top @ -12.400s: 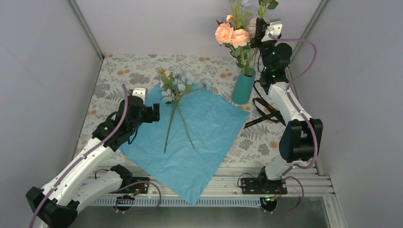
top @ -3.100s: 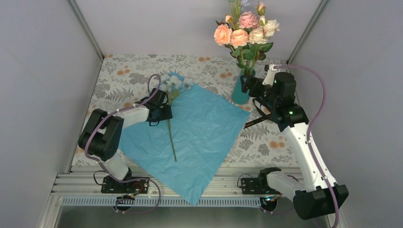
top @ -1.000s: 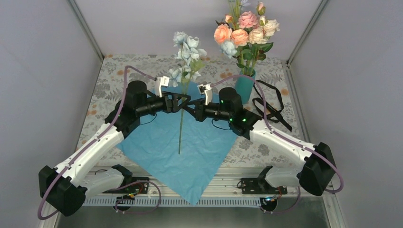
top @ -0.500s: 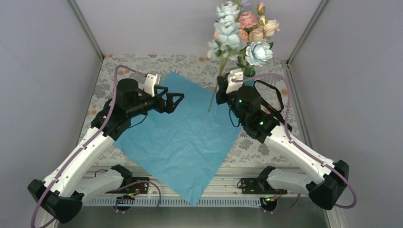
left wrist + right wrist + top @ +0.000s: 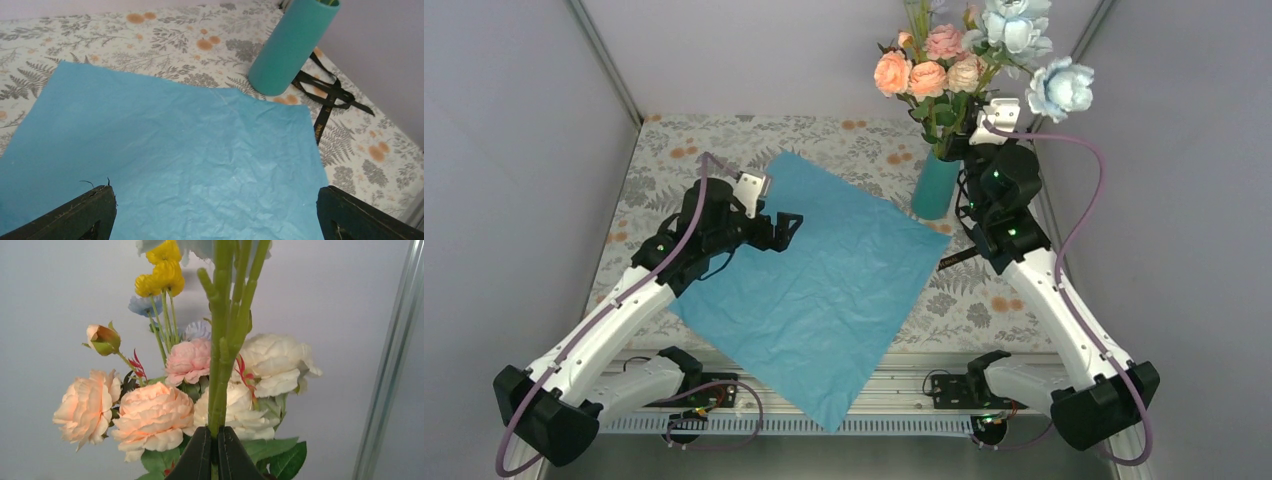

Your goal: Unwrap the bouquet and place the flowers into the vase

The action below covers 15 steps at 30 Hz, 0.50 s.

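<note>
My right tool [image 5: 216, 442] is clenched on the green stems [image 5: 222, 365] of the pale-blue flowers [image 5: 1061, 87]. It holds them upright, high beside the roses [image 5: 911, 72] that stand in the vase [image 5: 936, 187] at the far right of the desk [image 5: 684, 160]. My left tool [image 5: 784, 228] is released and empty, hovering over the blue paper [image 5: 814, 290], which lies flat with no flowers on it.

I judge this to be the final insertion. I need to bring the stem ends over the vase's narrow, crowded mouth, lower them straight down, and let go only once they are seated. A sideways push could tip the vase.

The desk has a grey-and-orange floral tablecloth. A black ribbon [image 5: 325, 100] lies loose just beside the vase. Plain grey walls enclose the space, with metal posts [image 5: 604, 60] in the corners.
</note>
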Tool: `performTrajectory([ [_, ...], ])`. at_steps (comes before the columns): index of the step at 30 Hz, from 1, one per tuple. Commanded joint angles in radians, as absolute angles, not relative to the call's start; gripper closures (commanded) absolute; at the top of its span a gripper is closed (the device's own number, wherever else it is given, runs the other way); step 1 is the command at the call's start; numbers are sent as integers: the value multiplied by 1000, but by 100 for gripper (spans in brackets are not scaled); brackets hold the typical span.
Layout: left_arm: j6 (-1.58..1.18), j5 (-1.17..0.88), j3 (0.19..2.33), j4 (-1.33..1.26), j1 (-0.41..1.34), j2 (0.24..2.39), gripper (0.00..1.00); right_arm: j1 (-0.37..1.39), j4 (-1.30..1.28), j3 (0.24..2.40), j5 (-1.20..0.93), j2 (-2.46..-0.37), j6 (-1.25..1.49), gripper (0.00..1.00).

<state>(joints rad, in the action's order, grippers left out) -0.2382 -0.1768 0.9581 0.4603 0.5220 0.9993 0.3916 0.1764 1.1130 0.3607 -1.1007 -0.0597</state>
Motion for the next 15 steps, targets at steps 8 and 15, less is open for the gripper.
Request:
performTrajectory([
  [8,-188,-124,939,460,525,989,0,342,445,1102,250,-1169,-223,96],
  [15,-184,-108,935,463,525,979,0,307,403,1120,228,-1220,-216,96],
])
